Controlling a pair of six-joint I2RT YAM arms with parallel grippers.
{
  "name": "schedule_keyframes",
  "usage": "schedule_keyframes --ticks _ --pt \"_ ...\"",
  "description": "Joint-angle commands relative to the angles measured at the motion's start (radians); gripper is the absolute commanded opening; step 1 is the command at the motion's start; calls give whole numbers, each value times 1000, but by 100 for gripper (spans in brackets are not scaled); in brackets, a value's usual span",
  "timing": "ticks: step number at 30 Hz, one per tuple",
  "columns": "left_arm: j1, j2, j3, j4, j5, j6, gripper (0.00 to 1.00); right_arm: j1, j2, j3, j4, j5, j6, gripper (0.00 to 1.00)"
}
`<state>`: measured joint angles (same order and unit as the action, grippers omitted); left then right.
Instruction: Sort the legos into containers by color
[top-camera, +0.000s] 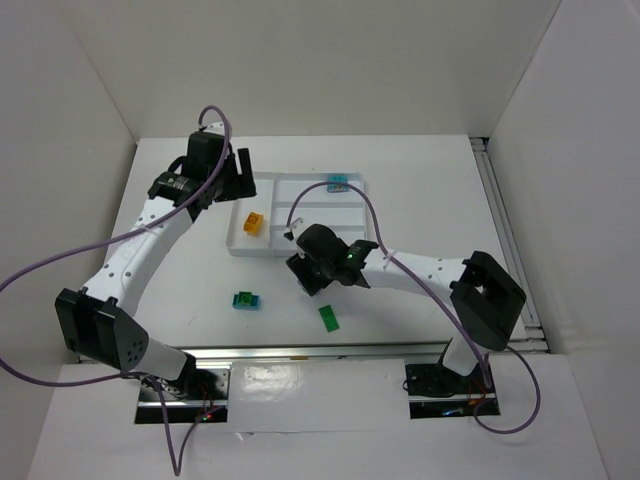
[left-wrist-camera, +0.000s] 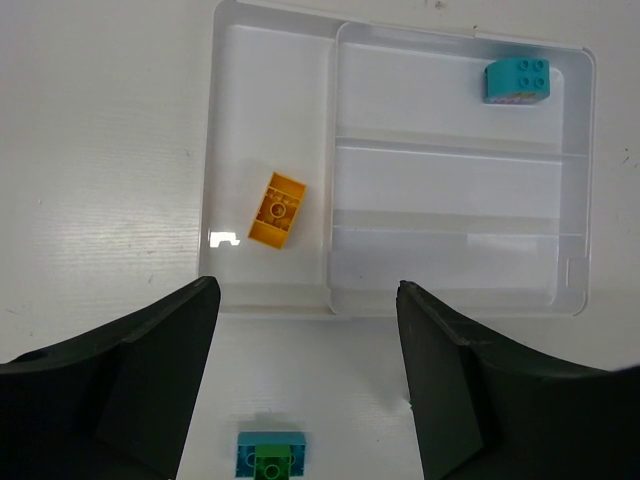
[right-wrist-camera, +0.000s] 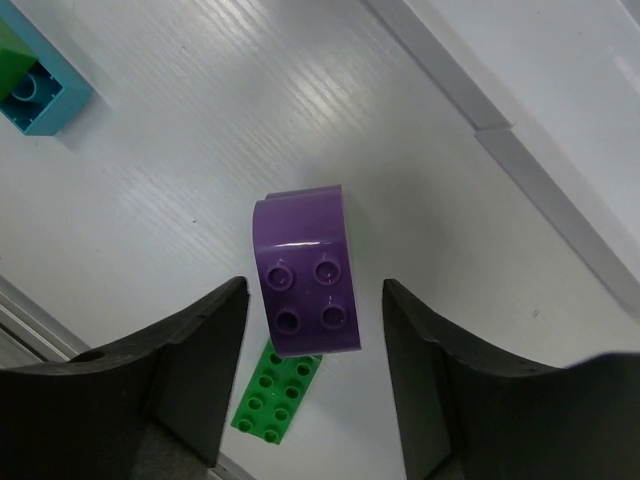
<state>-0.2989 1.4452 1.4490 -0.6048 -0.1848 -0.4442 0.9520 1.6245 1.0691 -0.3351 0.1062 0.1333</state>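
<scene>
The white tray (top-camera: 262, 252) lies mid-table. A yellow-orange brick (top-camera: 254, 223) lies in its upright left section, also in the left wrist view (left-wrist-camera: 277, 209). A teal brick (top-camera: 338, 182) sits at the far end of the farthest long section (left-wrist-camera: 516, 80). A teal brick with a green one on top (top-camera: 246, 300) lies on the table in front of the tray. My left gripper (top-camera: 236, 178) hangs open and empty high over the tray's left edge (left-wrist-camera: 305, 340). My right gripper (right-wrist-camera: 310, 340) is open, its fingers either side of a purple brick (right-wrist-camera: 305, 270) without touching it. A flat green plate (top-camera: 329, 318) lies beside it.
White walls enclose the table on three sides. A metal rail (top-camera: 300, 352) runs along the near edge. The tray's rim (right-wrist-camera: 480, 120) crosses the right wrist view's upper right, and the teal and green brick (right-wrist-camera: 30, 80) shows at its upper left.
</scene>
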Motion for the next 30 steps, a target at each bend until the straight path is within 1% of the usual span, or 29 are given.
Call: schedule_keyframes --ticks 1,3,4,5,6,7,8,10,11,12,13,14,15,16,17,18,19,20,21,22,23,24,25,26,27,28,29,30 --pt "4 14 -6 28 10 28 83 -2 21 49 48 -17 2 61" --pt "4 14 4 28 10 29 83 -2 21 49 48 -17 2 53" --pt "4 14 4 28 10 29 83 -2 21 49 57 -17 2 47" --pt "4 14 4 28 10 29 83 -2 11 49 57 -8 2 33" --pt "4 14 4 28 10 29 83 -2 -1 49 57 -8 11 33" --pt "4 14 4 28 10 29 83 -2 -2 49 57 6 11 28" --pt "4 14 4 28 10 29 83 -2 -14 49 57 6 11 28" --pt "4 23 4 28 36 29 83 -2 -46 72 47 48 23 24" --pt "4 23 -7 43 56 41 83 -2 -78 81 21 68 32 24" --pt "4 23 -7 53 123 50 83 -2 -98 97 12 90 41 24" --pt "4 23 -7 62 169 65 83 -28 -119 97 11 110 42 24" --pt "4 23 4 62 218 65 83 -51 -147 109 1 95 55 24" --pt "4 23 16 91 266 77 85 -85 -208 109 14 58 68 24" --pt "4 23 16 103 359 88 83 -123 -241 97 30 11 68 23" --pt "4 23 16 117 398 88 78 -207 -273 86 48 -96 78 23" --pt "4 23 16 128 427 88 72 -252 -325 77 66 -147 78 23" --pt "4 23 16 151 465 88 68 -293 -343 77 79 -186 110 23" --pt "13 6 16 163 545 88 68 -374 -354 77 79 -270 111 22" --pt "14 -6 -11 183 583 88 68 -410 -354 86 70 -316 120 22" --pt "39 -22 -33 241 632 97 70 -444 -376 97 59 -357 133 22" --pt "53 -37 -57 275 736 98 72 -506 -388 97 70 -455 143 22" --pt "67 -67 -112 313 783 81 74 -536 -400 88 86 -505 155 22" --pt "92 -78 -143 354 826 28 78 -564 -423 77 128 -554 195 22" --pt "101 -78 -177 472 932 -16 81 -590 -423 77 152 -610 216 22" --pt "101 -88 -214 552 1003 -65 83 -642 -433 65 174 -713 245 22" --pt "101 -88 -278 630 1060 -165 84 -666 -433 49 229 -765 308 22" --pt "101 -79 -309 710 1129 -226 84 -689 -433 40 263 -822 342 22" --pt "101 -78 -341 900 1156 -281 86 -725 -433 25 301 -911 377 22"
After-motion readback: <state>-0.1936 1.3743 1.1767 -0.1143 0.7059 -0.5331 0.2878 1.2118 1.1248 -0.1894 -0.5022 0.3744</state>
